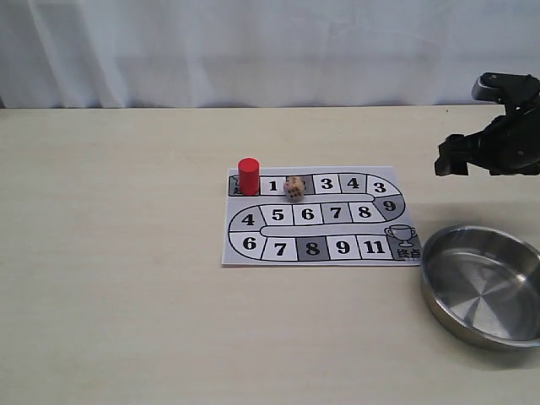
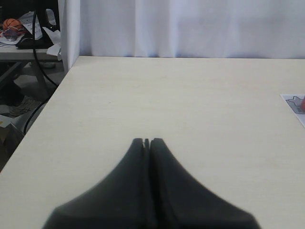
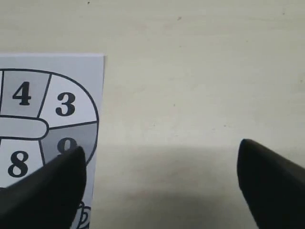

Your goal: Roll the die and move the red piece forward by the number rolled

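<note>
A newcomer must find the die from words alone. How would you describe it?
A printed game board lies on the table. In its top row, between squares 1 and 3, sits the die: a small tan cube with black dots, shorter than the red cylinder nearby.

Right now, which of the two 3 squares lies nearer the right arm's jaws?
The 3 at the top row's right end, just above the 9; the other 3 sits beside the die.

the red piece [image 1: 248, 175] is glossy red, the die [image 1: 294, 188] tan with black pips, the board [image 1: 325, 232] white with grey and white squares and black numbers, the pan [image 1: 485, 287] silver.
</note>
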You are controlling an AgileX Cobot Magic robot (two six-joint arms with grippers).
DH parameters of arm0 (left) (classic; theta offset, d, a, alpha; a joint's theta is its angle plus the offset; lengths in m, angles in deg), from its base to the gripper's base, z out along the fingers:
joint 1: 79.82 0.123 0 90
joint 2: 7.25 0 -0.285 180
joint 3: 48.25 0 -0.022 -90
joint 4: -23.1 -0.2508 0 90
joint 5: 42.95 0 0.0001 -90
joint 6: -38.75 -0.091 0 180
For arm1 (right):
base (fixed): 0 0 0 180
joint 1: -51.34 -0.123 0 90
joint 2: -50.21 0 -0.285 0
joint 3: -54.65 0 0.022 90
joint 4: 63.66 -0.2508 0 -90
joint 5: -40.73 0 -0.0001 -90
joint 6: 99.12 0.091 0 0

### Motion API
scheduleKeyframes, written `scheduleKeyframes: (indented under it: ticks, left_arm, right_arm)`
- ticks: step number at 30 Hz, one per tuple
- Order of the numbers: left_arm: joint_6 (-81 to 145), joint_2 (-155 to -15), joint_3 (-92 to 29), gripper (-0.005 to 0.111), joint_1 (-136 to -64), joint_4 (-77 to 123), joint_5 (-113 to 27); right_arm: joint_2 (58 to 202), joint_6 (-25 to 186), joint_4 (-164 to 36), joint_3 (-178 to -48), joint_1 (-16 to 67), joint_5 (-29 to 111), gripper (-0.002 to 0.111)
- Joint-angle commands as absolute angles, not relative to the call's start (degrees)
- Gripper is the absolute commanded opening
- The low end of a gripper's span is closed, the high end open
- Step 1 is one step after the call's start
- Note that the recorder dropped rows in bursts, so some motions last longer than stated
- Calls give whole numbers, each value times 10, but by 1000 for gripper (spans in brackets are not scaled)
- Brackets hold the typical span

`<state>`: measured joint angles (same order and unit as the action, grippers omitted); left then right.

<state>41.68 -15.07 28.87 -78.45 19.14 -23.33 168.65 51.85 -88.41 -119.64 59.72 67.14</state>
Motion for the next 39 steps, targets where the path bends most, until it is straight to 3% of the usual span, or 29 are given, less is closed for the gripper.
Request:
scheduleKeyframes:
  ticks: [1,13,18,23,39]
  left_arm:
    - [420,-150,290,0,-785,193,-240]
    - [420,-150,290,0,-785,193,-240]
    - [420,-150,290,0,-785,193,-240]
    - [420,-150,290,0,-785,192,-240]
    - [420,-150,290,0,-785,192,-240]
  right_arm:
    - [1685,531,-869,-1200,600,664,75]
    - [1685,531,-884,-1200,600,664,64]
    - [1685,531,-884,-1200,599,665,40]
    - [1661,531,-884,-1201,599,688,4]
    - [1621,532,-882,-1242,398,761,4]
